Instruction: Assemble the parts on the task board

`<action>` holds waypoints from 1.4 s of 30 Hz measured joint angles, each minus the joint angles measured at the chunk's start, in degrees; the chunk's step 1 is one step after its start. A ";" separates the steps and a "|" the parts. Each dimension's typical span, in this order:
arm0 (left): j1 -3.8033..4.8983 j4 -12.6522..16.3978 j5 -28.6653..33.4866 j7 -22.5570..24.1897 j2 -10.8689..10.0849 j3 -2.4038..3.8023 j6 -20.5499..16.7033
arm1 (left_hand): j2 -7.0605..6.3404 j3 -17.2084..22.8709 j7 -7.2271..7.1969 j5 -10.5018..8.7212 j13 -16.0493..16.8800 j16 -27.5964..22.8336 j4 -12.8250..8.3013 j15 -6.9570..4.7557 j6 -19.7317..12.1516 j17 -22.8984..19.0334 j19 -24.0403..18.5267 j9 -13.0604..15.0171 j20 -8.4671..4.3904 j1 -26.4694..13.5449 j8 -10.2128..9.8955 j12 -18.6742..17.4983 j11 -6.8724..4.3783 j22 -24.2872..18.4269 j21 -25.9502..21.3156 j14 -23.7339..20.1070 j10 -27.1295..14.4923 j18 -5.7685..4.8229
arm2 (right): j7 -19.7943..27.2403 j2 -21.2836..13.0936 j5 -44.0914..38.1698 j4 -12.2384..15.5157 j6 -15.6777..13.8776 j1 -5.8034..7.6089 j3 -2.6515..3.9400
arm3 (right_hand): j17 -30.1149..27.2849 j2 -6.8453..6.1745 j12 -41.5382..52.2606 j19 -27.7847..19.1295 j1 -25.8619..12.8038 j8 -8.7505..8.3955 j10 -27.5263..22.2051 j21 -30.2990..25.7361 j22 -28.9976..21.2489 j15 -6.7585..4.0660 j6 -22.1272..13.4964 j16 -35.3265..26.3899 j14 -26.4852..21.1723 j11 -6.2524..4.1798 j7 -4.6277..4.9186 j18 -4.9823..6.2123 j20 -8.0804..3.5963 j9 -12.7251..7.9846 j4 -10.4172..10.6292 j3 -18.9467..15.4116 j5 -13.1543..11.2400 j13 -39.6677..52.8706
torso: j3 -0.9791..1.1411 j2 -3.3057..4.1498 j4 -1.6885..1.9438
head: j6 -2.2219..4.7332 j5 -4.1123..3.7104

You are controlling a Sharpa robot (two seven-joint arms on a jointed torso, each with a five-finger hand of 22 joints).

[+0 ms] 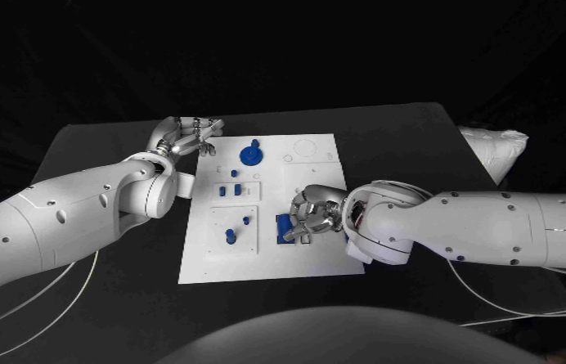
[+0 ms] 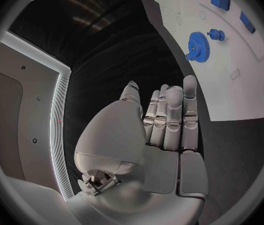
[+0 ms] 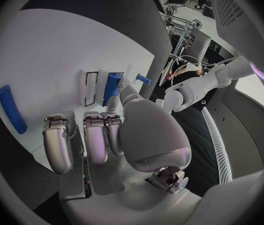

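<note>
The white task board (image 1: pixel 309 253) lies in the middle of the black table. A blue gear (image 1: pixel 250 153) stands near its far end, with small blue parts (image 1: pixel 236 190) and a peg (image 1: pixel 230 235) nearer. My left hand (image 1: pixel 186 137) hovers off the board's far left corner, fingers straight and empty (image 2: pixel 166 120); the gear (image 2: pixel 196 46) lies beyond them. My right hand (image 1: pixel 312 213) hangs over the board's near right area, above a blue block (image 1: pixel 287 226). Its fingers (image 3: pixel 97 135) are curled in with nothing visible in them. An upright blue part (image 3: pixel 112 87) sits just past them, and a blue bar (image 3: pixel 12 109) lies flat.
A white bag (image 1: pixel 496 151) sits at the table's far right edge. Cables (image 1: pixel 59 286) trail over the near left of the table. Bare black table (image 1: pixel 106 147) surrounds the board on every side.
</note>
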 measured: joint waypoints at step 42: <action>0.00 0.01 -0.03 0.01 0.01 -0.02 0.05 | 0.00 0.00 0.00 0.00 0.00 0.00 0.00 0.00 0.00 0.01 0.00 -0.01 0.00 0.00 0.00 0.00 0.00 0.00 0.01 0.00 0.00 0.00 | 0.77 -1.63 -3.20 1.85 -3.61 -0.03 0.01 | -0.02 -0.99 -0.03 0.20 0.60 -0.34 0.02 0.00 -0.02 -0.20 0.41 0.00 -0.22 -0.01 0.02 0.00 -0.20 0.31 -0.38 -0.44 1.28 -0.30 | 0.00 -0.05 -0.01 | 0.00 -0.02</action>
